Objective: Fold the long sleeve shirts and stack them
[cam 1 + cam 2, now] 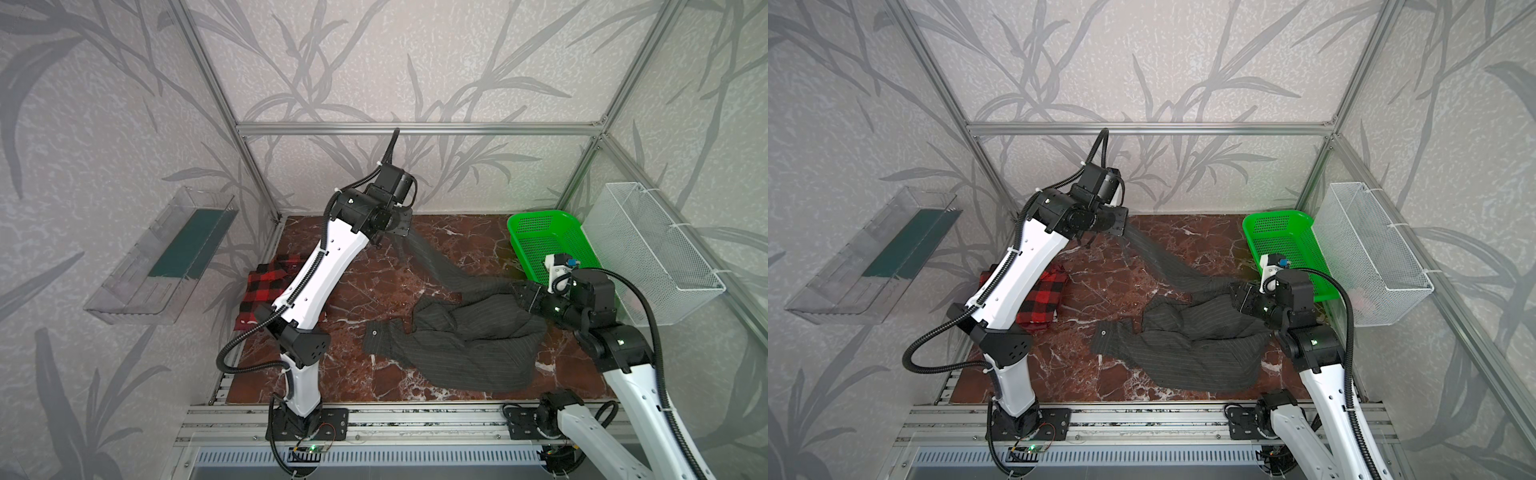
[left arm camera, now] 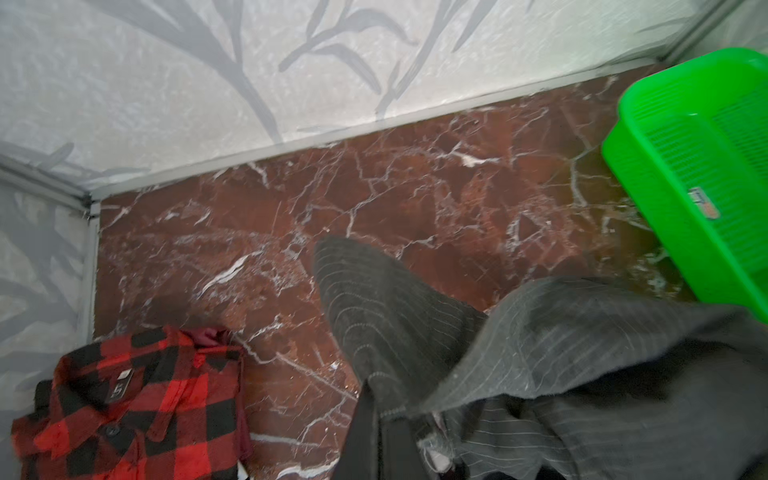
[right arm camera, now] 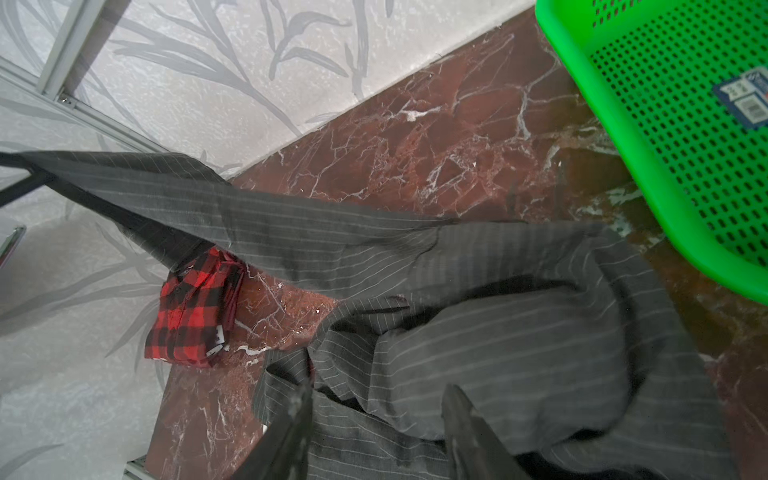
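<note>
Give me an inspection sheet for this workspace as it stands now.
Surface: marble tabletop, nothing spilled seen.
Job's things: plaid shirt folded at left; charcoal shirt crumpled centre-right, one sleeve raised.
Clutter: green basket, back right corner.
Hands: left hand shut on the sleeve; right hand open over charcoal shirt.
Cables: black conduit looped along both arms.
Surroundings: leaf-print walls, clear wall tray left, wire basket right.

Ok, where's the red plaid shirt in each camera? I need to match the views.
In a top view: plaid shirt at left, partly covered.
In a top view: plaid shirt left of centre.
Left wrist: plaid shirt beside the side wall.
Right wrist: plaid shirt under the lifted sleeve of the pinstripe shirt.
Shared landmark: green basket, in all four.
</note>
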You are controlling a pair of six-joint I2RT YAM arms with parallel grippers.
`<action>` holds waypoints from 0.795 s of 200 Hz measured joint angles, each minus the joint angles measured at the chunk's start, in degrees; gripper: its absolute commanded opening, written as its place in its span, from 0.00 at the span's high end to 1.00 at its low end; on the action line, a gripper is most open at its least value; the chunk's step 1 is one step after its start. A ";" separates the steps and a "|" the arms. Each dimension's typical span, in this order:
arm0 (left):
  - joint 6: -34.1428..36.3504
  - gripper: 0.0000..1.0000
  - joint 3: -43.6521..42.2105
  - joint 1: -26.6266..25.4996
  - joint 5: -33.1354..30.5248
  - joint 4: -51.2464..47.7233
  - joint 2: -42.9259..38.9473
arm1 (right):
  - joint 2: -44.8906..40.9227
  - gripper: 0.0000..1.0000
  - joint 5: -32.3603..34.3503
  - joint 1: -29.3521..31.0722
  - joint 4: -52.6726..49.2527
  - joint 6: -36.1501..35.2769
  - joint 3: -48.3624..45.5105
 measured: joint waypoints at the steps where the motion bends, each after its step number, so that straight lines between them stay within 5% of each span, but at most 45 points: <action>1: 0.00 1.00 0.46 -0.17 0.09 -0.07 0.09 | 0.00 0.33 0.07 0.04 0.04 -0.13 0.09; 32: -0.24 1.00 9.35 -4.17 3.96 -1.42 0.39 | 0.70 0.23 -0.63 7.72 6.84 -4.63 1.29; 72: -1.57 1.00 10.01 -7.91 9.22 -2.75 0.24 | 7.41 0.19 1.81 21.20 18.60 -11.65 1.97; 128: -2.45 1.00 9.90 -11.19 13.07 -3.72 0.26 | 17.73 0.19 3.58 24.02 31.85 -18.10 2.32; 147: -2.69 1.00 9.84 -11.41 14.21 -3.72 0.26 | 21.09 0.25 3.39 24.09 35.17 -19.56 2.32; 159: -2.75 1.00 9.49 -11.45 14.67 -3.69 0.20 | 22.91 0.41 2.95 24.09 36.61 -20.33 2.32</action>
